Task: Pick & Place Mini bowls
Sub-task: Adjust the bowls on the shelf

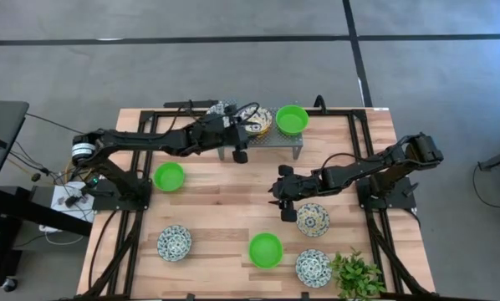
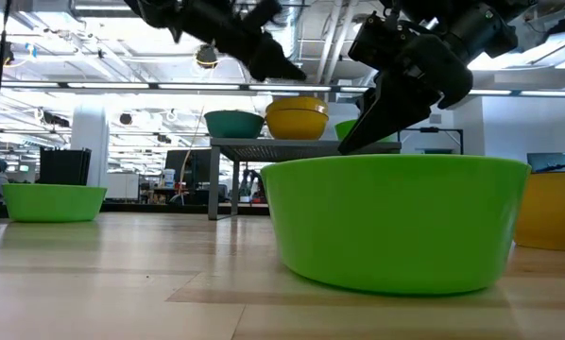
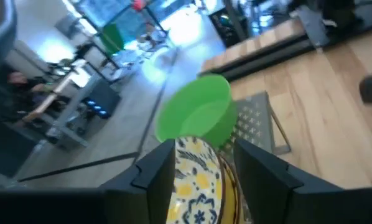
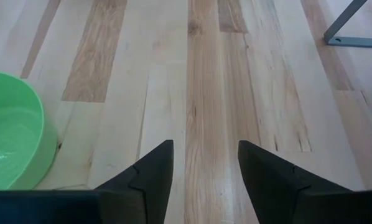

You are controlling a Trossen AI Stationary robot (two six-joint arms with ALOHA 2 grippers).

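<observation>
A metal rack [image 1: 262, 140] stands at the table's far middle. On it sit a green bowl [image 1: 293, 119], a yellow patterned bowl [image 1: 260, 122] and a darker bowl [image 2: 233, 123]. My left gripper [image 1: 247, 125] is open just above the yellow bowl [image 3: 198, 180], which shows between its fingers. In the low view its fingertips [image 2: 287, 68] stand clear of the yellow stack [image 2: 297, 118]. My right gripper [image 1: 282, 199] is open and empty over bare wood, left of a cream patterned bowl [image 1: 313, 219]. Green bowls [image 1: 169, 176] [image 1: 265, 249] and blue-and-white bowls [image 1: 174, 242] [image 1: 313, 267] rest on the table.
A leafy green plant [image 1: 356, 274] stands at the near right corner. The near green bowl [image 4: 12, 130] lies close beside my right gripper. The rack's leg [image 4: 354, 31] is farther off. Bare wood lies in the table's middle.
</observation>
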